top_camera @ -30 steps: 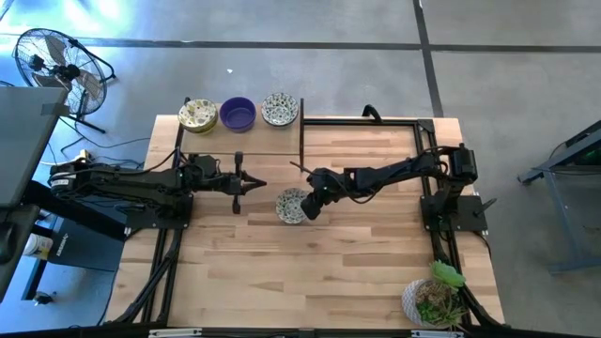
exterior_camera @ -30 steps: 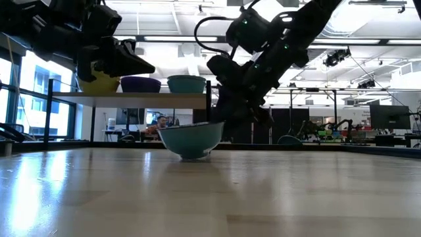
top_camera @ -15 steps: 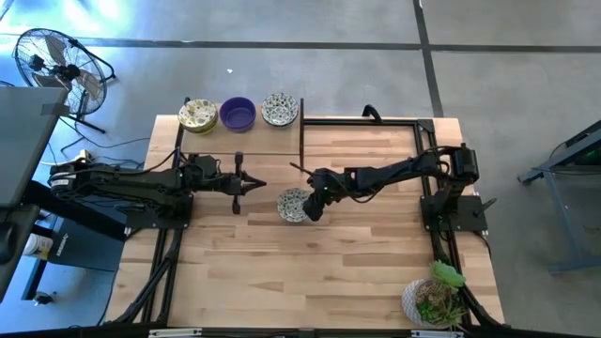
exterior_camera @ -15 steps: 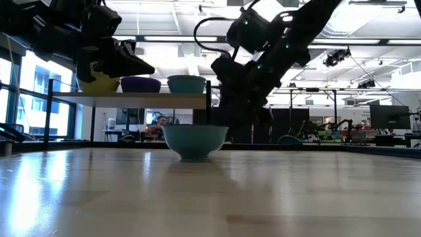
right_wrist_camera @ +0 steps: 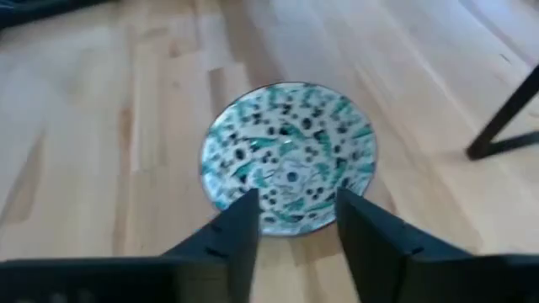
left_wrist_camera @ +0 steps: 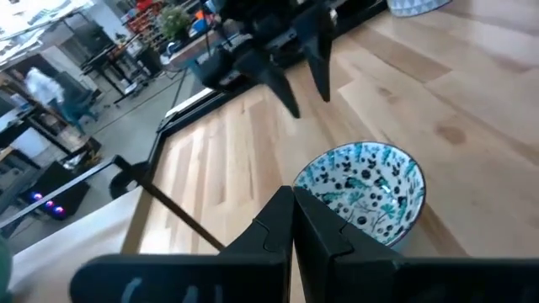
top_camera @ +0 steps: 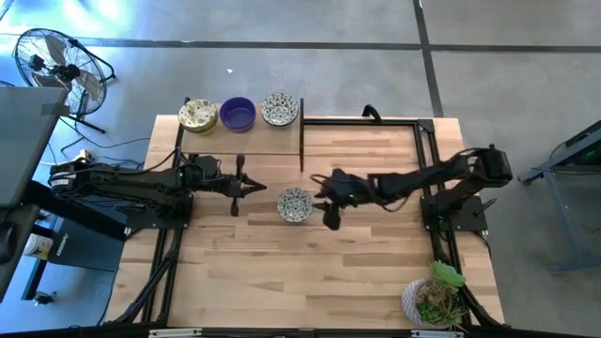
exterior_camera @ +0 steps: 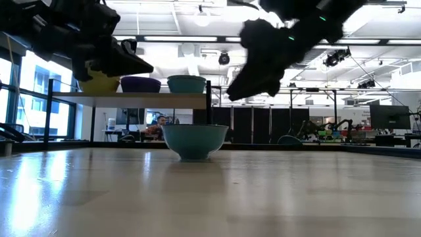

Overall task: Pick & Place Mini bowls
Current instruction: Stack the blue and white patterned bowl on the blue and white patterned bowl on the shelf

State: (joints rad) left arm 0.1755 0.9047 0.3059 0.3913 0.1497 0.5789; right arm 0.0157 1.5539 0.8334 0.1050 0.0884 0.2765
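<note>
White green-patterned round mini bowl (top_camera: 295,204) | upright, mid wooden table (top_camera: 310,272), apparently placed | right hand (top_camera: 331,219) just beside bowl, fingers parted, empty, raised clear | left hand (top_camera: 255,187) opposite side of bowl, closed, empty, waiting

Patterned bowl (top_camera: 295,204) between grippers — untouched
</note>
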